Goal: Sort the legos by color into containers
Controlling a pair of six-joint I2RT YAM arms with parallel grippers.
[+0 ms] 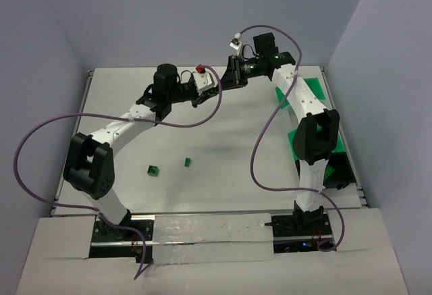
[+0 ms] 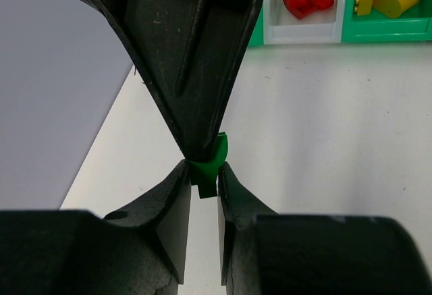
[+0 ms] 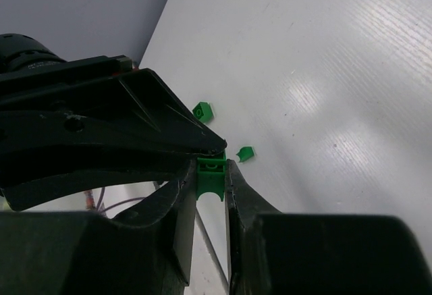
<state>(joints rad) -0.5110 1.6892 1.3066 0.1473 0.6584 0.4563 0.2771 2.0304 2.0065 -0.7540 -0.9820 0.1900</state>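
We find the left end effector (image 2: 202,179) closed on one green lego (image 2: 206,172), held in the air above the far side of the bench (image 1: 223,180). The right end effector (image 3: 210,168) meets it tip to tip and clamps the same lego, whose long axis appears to run along the right fingers. The containers (image 1: 312,89) lie beside the right arm, so we judge the left must release

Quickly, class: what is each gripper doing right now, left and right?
Left gripper: closed, holding the green brick.
Right gripper: closed on that same green brick.
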